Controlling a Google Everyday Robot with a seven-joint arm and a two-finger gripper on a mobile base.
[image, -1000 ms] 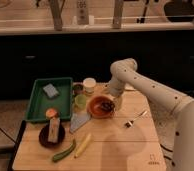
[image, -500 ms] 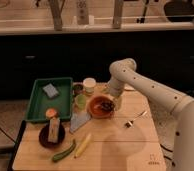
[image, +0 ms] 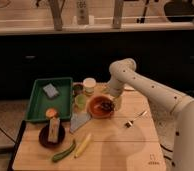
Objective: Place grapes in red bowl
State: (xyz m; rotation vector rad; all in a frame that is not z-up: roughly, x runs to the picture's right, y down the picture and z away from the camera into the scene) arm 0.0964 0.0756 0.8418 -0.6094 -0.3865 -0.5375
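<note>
The red bowl (image: 99, 107) sits near the middle of the wooden table (image: 115, 145), right of a small green cup (image: 80, 101). The grapes (image: 107, 105), a small dark cluster, lie inside the bowl at its right side. My gripper (image: 111, 101) hangs just over the bowl's right rim, right above the grapes. The white arm (image: 140, 85) reaches in from the right.
A green tray (image: 47, 100) with a sponge stands at the left. A white-lidded jar (image: 89, 85) and a dark can stand behind the bowl. A maroon dish (image: 52, 135) holds a box. A green vegetable (image: 63, 151), a banana (image: 83, 145), a grey cloth (image: 79, 120) and a fork (image: 134, 119) lie around.
</note>
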